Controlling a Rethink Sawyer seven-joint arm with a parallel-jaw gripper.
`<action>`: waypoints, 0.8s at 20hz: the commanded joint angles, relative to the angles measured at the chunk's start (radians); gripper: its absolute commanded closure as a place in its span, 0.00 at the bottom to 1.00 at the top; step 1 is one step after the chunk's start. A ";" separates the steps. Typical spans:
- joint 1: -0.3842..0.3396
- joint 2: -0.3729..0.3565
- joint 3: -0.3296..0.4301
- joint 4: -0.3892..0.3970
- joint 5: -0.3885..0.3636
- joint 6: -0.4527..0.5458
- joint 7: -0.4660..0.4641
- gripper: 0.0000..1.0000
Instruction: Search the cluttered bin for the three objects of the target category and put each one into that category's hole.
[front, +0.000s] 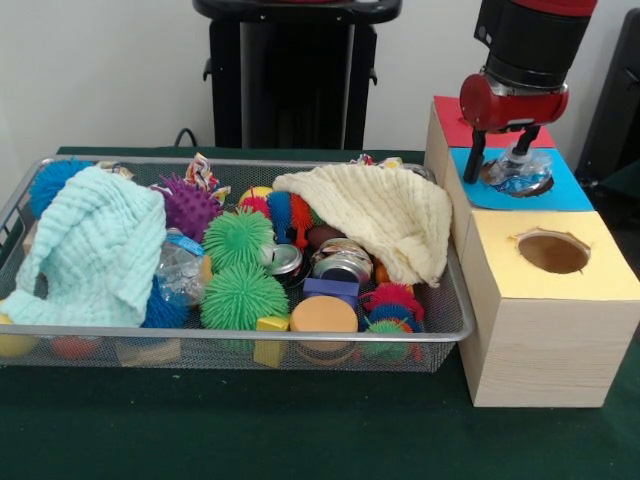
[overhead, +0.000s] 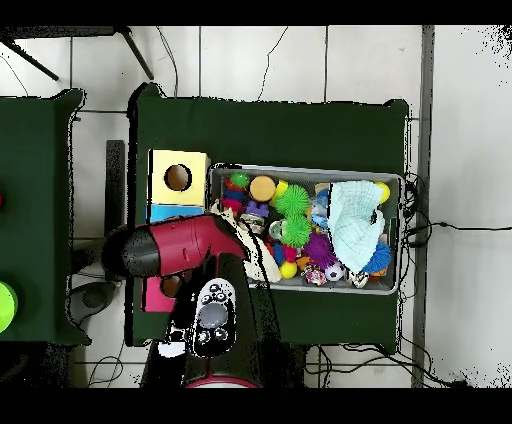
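Front view showed the hand (front: 503, 150) clamped on a crushed bottle (front: 520, 172) over the blue hole (front: 520, 183). Light, crackly and slippery, it seemed best gripped at the neck.

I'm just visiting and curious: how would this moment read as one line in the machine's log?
gripper: over blue box top | holding: crumpled clear plastic item | yellow hole: empty | wire bin: still cluttered
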 joint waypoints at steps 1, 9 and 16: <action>0.061 0.176 -0.131 -0.061 -0.158 -0.211 0.210 0.00; 0.118 0.099 -0.191 -0.078 -0.135 -0.067 0.181 0.00; 0.115 0.124 -0.187 -0.094 -0.123 -0.084 0.172 0.00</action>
